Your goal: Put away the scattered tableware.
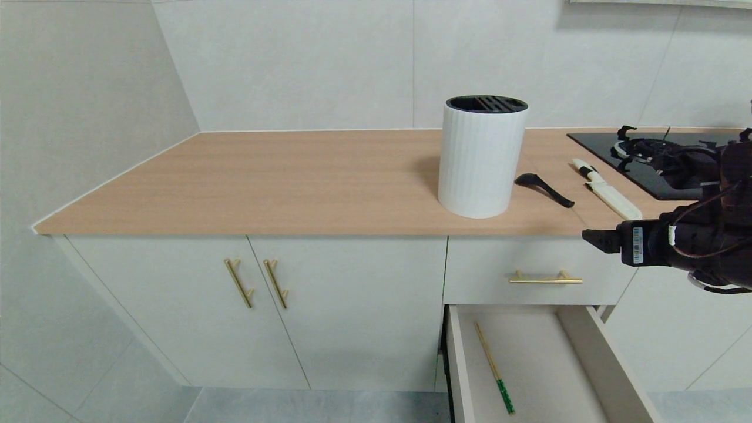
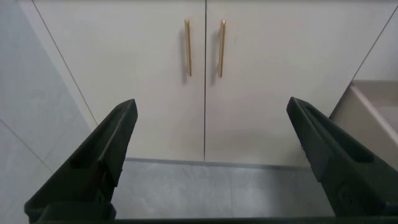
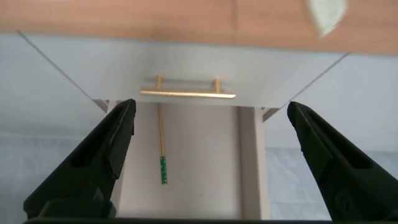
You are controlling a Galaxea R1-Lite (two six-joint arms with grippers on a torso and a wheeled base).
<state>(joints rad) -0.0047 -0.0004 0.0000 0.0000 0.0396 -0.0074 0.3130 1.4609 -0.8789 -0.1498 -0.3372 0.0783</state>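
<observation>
A white ribbed holder [image 1: 482, 158] with a black slotted top stands on the wooden counter [image 1: 294, 182]. To its right lie a black spoon [image 1: 543, 188] and a white-handled knife [image 1: 606, 189]. Below the counter's right end a lower drawer [image 1: 599, 358] is pulled out, with a pair of green-tipped chopsticks [image 1: 494, 369] lying inside. My right gripper [image 1: 593, 239] hangs open in front of the counter edge, above that drawer and empty. In the right wrist view the right gripper [image 3: 211, 112] frames the chopsticks [image 3: 161, 146]. My left gripper [image 2: 211, 106] is open and empty, low before the cabinet doors.
A black cooktop [image 1: 646, 153] with pan supports occupies the counter's far right. A shut drawer with a gold handle [image 1: 545, 279] sits above the open one. Two cabinet doors with gold handles [image 1: 255, 283] are to the left. The counter's left half is bare wood.
</observation>
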